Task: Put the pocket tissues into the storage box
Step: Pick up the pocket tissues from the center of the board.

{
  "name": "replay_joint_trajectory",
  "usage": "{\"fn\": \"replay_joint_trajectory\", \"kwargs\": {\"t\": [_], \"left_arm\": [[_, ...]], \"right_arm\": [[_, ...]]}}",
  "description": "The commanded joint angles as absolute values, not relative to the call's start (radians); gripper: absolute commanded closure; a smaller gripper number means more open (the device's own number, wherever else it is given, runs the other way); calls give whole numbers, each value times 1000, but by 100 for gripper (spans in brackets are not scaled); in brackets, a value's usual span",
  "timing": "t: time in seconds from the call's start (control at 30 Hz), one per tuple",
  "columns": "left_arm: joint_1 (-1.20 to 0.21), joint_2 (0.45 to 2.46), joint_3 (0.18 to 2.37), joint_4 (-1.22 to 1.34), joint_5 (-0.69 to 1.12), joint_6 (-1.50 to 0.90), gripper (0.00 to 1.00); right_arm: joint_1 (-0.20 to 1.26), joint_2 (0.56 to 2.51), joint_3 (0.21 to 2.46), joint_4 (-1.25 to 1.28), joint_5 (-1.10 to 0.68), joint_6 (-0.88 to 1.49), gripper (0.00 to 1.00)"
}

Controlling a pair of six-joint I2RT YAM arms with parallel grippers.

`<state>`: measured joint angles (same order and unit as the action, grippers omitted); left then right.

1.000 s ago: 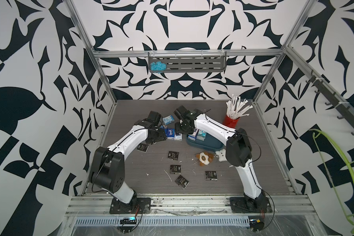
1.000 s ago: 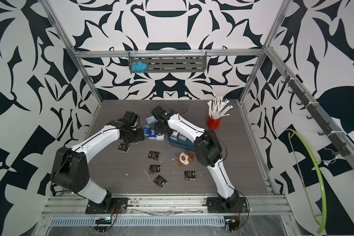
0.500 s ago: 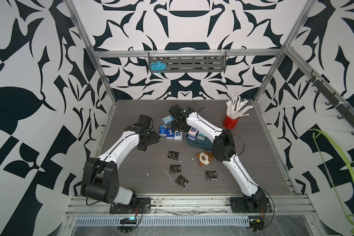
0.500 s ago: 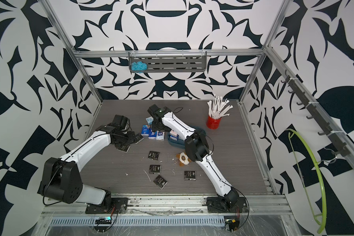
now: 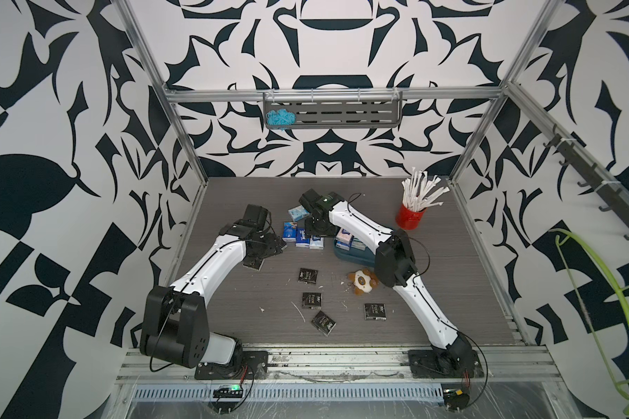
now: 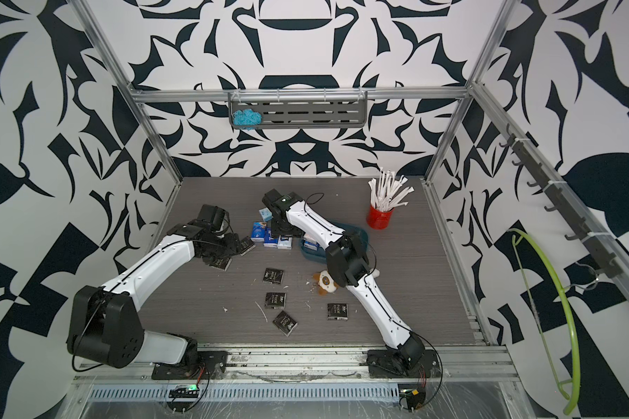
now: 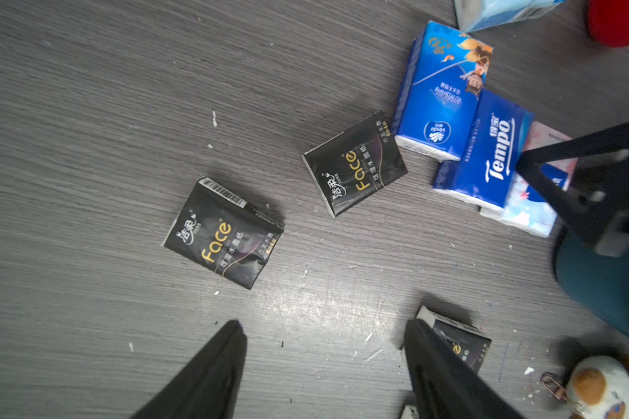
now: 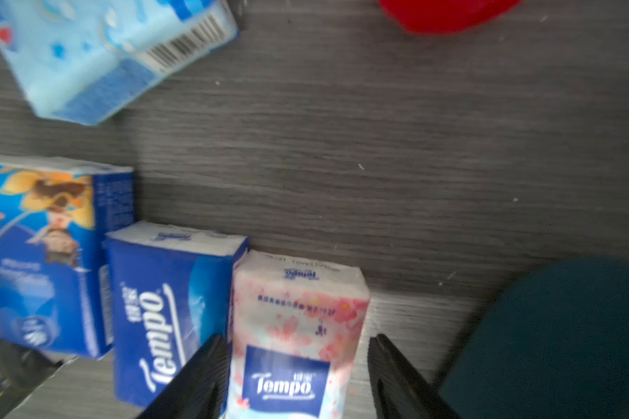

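Note:
Pocket tissues lie scattered on the table. My right gripper point(image 8: 296, 341) is open and straddles a pink pack point(image 8: 295, 319); one finger is against it, the other stands apart. Next to it lie a dark blue pack point(image 8: 160, 308), a blue illustrated pack point(image 8: 40, 261) and a light blue pack point(image 8: 102, 50). The teal storage box point(image 5: 353, 255) beside them holds a few packs point(image 5: 345, 237). My left gripper point(image 7: 324, 326) is open over bare table. Two black packs point(image 7: 226, 232) point(image 7: 354, 163) lie ahead of it, and another point(image 7: 462, 348) sits partly behind one finger.
Several black packs point(image 5: 312, 301) lie toward the table's front. A brown-and-white plush toy point(image 5: 362, 283) rests near the right arm's elbow. A red cup point(image 5: 411, 217) of white sticks stands at the back right. White scraps litter the tabletop.
My left gripper has drawn back leftward from the blue packs to the black ones. My right gripper has shifted left, away from the box, and come down over the pink pack.

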<state>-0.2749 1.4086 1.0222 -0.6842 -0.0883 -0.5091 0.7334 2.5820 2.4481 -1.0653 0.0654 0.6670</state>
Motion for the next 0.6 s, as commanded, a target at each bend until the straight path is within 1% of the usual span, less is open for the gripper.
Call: {"fn": "replay_joint_trajectory", "kwargs": {"t": [0.0, 0.13, 0.27, 0.3, 0.37, 0.57], "left_arm": [[-272, 1372, 1000, -708, -98, -512, 25], [-272, 1356, 1004, -720, -104, -514, 24], [-272, 1342, 1006, -726, -111, -517, 24], [-271, 1341, 1007, -726, -111, -517, 24], [-272, 1339, 1008, -727, -108, -520, 24], [-272, 1356, 1015, -713, -64, -538, 25]], "right_arm": [[729, 2584, 2463, -1089, 81, 683, 36], [724, 2600, 2473, -1088, 72, 680, 42], [724, 2594, 2484, -1083, 68, 677, 57], [724, 2585, 2481, -1079, 66, 678, 59], [724, 2558, 2472, -1066, 59, 676, 61], [724, 2415, 2397, -1026, 51, 678, 61]]}}
